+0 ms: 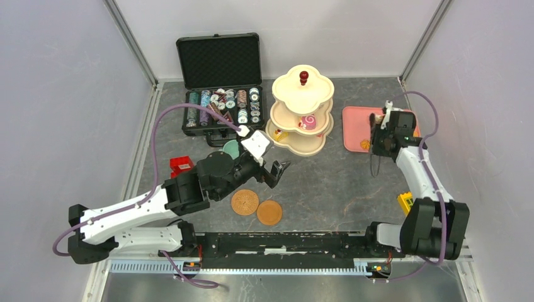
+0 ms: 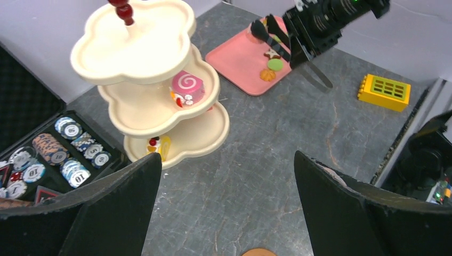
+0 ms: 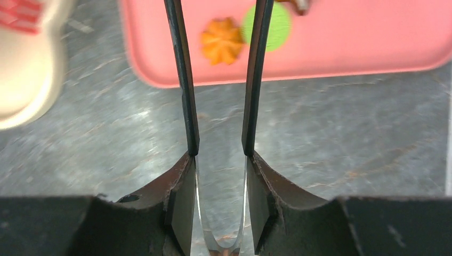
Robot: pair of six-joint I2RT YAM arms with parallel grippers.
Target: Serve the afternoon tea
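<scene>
Tea service under way on a grey tabletop [image 1: 327, 182]: the right tool [image 3: 219, 160] is pinched narrow on a pair of black-armed tongs [image 3: 183, 80], reaching over the pink tray [image 1: 352, 123] where an orange pastry [image 3: 222, 40] and a green one [image 3: 277, 26] lie, apparently because such small sweets are too fiddly for the tool alone; the tong tips run out of the right wrist view, so whether they grip anything cannot be told; the cream three-tier stand [image 1: 286, 88] sits just left of the tray, a short carry away, with a pink swirl cake [image 1: 308, 121] on its middle tier and a yellow piece [image 2: 160, 146] on the bottom one; the left tool [image 1: 277, 170] hangs wide and empty near two brown saucers [image 1: 245, 201], likely parked clear of the work, the teal cup [image 1: 230, 150] partly hidden behind its arm; in the open case [image 1: 220, 60] of poker chips [image 2: 80, 176], a 5 and a 10 are legible; no brand name can be read.
</scene>
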